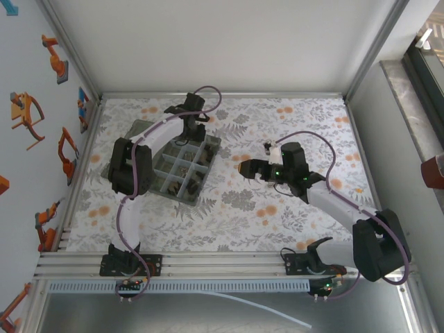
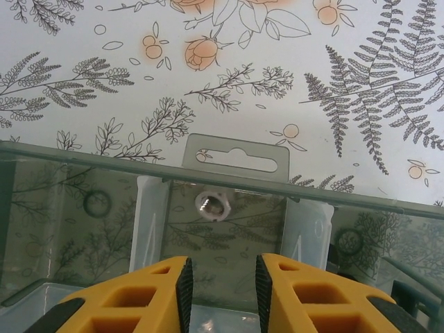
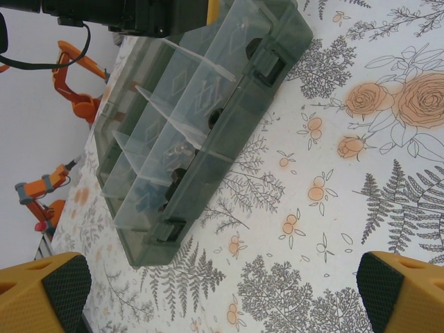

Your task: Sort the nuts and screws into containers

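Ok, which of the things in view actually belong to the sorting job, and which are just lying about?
Belongs to the job: organizer box, small dark parts in its compartments, pale hex nut, left gripper, right gripper.
Just there: floral table cover, orange robot-arm stickers on the wall, aluminium rail at the near edge.

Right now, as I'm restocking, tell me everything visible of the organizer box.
The organizer box is translucent smoky-grey plastic, with a pale divider grid forming small square compartments, some holding tiny dark parts. Its flat lid lies open to the left; a hang tab shows. It rests flat on the floral table. The left hand hangs over it.
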